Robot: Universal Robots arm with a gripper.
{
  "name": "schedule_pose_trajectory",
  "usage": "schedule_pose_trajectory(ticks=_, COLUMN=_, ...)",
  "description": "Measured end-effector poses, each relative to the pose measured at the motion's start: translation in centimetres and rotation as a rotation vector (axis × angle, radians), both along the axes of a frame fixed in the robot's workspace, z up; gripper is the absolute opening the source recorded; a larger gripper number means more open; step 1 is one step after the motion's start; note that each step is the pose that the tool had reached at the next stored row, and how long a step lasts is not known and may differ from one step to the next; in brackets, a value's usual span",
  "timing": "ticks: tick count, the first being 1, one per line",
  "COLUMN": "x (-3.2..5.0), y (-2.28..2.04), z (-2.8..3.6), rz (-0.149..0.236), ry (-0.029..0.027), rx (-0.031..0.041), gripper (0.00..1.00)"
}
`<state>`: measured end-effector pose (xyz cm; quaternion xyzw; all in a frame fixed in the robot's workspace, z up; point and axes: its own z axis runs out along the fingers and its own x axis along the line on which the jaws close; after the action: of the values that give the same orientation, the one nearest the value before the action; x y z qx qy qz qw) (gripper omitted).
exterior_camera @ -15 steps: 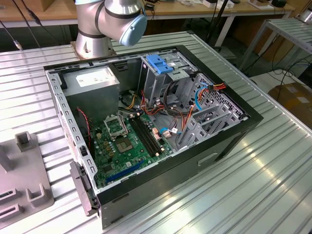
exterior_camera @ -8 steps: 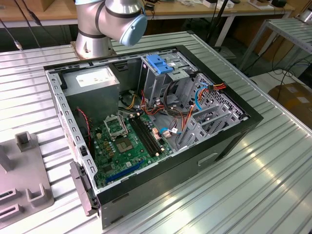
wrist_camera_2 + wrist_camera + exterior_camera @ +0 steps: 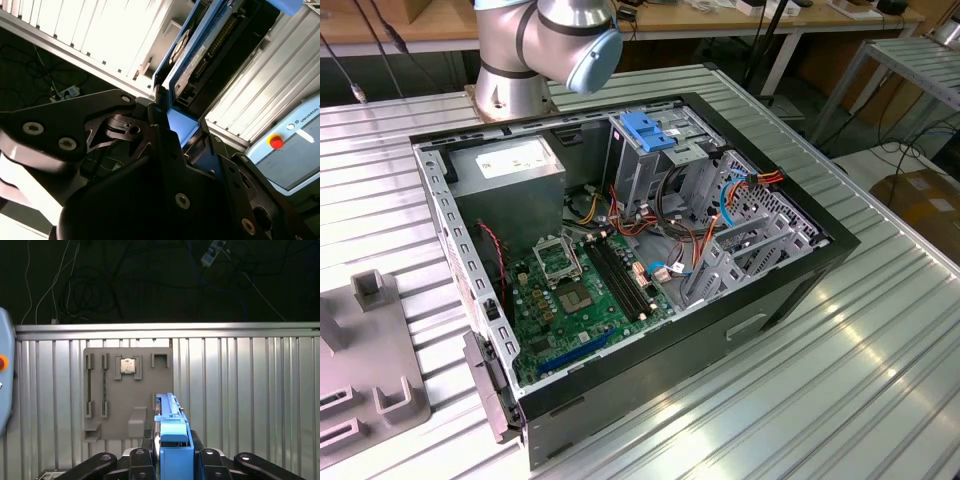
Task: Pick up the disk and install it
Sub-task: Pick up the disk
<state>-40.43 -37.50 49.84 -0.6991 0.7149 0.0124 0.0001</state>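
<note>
First wrist view: tool [image 3: 174,456] clamps disk [image 3: 172,430] edgewise above table [image 3: 250,390].

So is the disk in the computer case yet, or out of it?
Out. In the first wrist view the gripper is shut on the disk, which shows edge-on, with the grey fixture plate behind it.
</note>
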Motion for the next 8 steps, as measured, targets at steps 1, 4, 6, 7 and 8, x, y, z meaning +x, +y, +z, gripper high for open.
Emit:
schedule_pose_trajectory(ticks=1, x=0.19, y=0.00, z=0.00, rz=0.000, ry=0.0000, rx=0.0000, gripper=0.37)
schedule_pose_trajectory(ticks=4, x=0.87, y=0.00, z=0.00, rz=0.000, ry=0.0000, rx=0.0000, gripper=0.37)
schedule_pose_trajectory(ticks=6, x=1.25, y=0.00, z=0.00, rz=0.000, ry=-0.0001, rx=0.0000, gripper=0.37)
schedule_pose_trajectory(ticks=7, x=1.53, y=0.00, z=0.00, rz=0.000, ry=-0.0001, rx=0.0000, gripper=0.37)
schedule_pose_trajectory(ticks=8, x=1.73, y=0.00, z=0.00, rz=0.000, ry=0.0000, rx=0.0000, gripper=0.37)
